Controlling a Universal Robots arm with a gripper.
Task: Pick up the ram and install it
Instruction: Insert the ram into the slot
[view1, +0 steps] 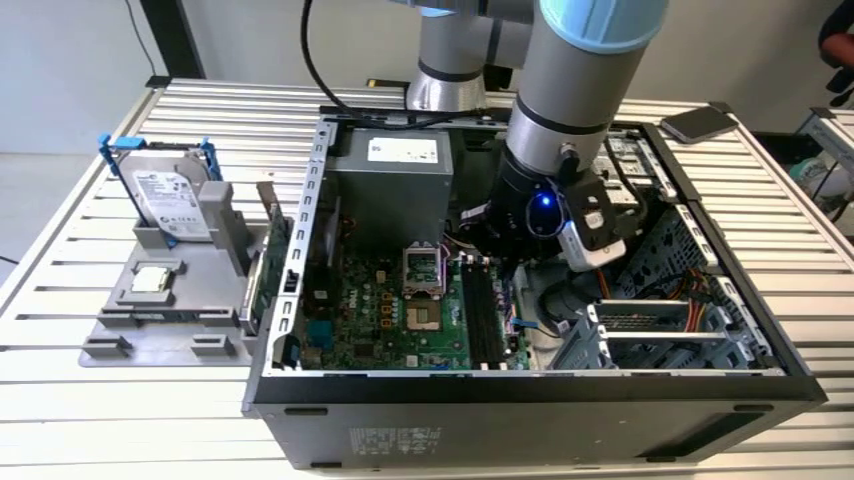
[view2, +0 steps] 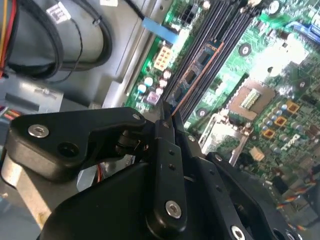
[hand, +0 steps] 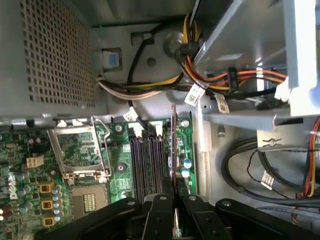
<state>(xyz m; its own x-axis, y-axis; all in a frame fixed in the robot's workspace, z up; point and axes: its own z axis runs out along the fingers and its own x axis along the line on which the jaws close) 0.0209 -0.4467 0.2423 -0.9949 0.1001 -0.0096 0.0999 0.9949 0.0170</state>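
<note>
The ram (hand: 173, 150) is a thin dark board seen edge-on, pinched between my gripper's black fingers (hand: 162, 210). My gripper (hand: 173, 200) is shut on it inside the open computer case (view1: 534, 385). In the second wrist view the ram (view2: 197, 70) runs from my gripper (view2: 169, 117) along the black memory slots (view2: 222, 25) of the green motherboard (view2: 280, 65), low over them. It lines up with the slot nearest the board's edge (hand: 167, 160). I cannot tell whether it touches the slot. In the exterior view my wrist (view1: 541, 215) hangs over the slots (view1: 483, 320).
Cable bundles (hand: 225, 80) and a metal drive cage (view1: 654, 330) crowd one side of the slots; the processor socket (view1: 424, 318) and power supply (view1: 394, 180) are on the other. Outside the case, on the exterior view's left, stand an upright green card (view1: 276, 250) and a hard drive (view1: 171, 200).
</note>
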